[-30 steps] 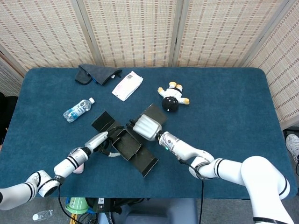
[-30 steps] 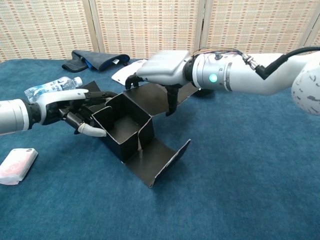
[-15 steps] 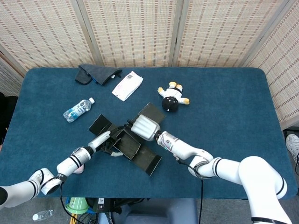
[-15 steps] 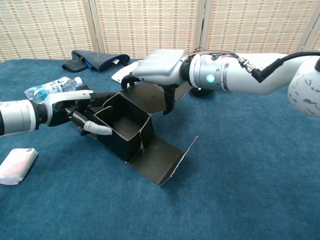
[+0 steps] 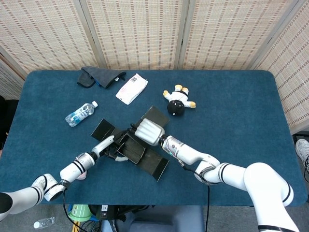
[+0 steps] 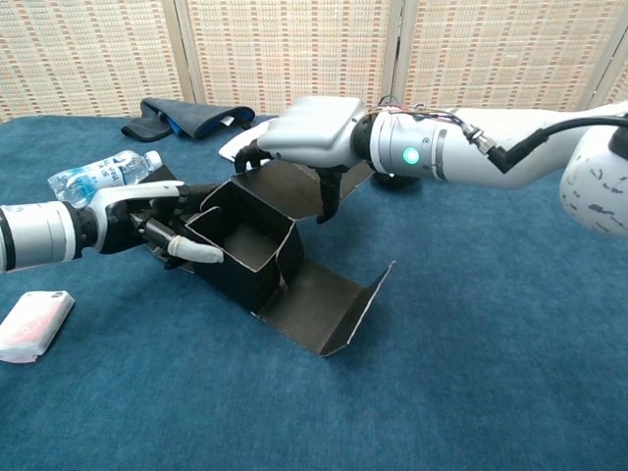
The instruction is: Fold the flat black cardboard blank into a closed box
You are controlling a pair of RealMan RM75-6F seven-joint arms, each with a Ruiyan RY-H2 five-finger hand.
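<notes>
Chest view showed your left hand [image 6: 147, 224] grasping the left wall of the black cardboard box [image 6: 250, 245], fingers [image 6: 191, 252] hooked over its edge. Box stood half-folded near the front-middle of the counter [image 6: 471, 343], open on top, w/ one flap [image 6: 334, 304] lying flat toward the front. Your right hand [image 6: 309, 137] was above the back flap [image 5: 155, 116], fingers curled down and touching it; I cannot tell if it really gripped. Head view: water bottle [image 5: 80, 113], dark cloth [image 5: 96, 77], white packet [image 5: 131, 88] and small doll [image 5: 178, 101] lay behind the box, well apart.
</notes>
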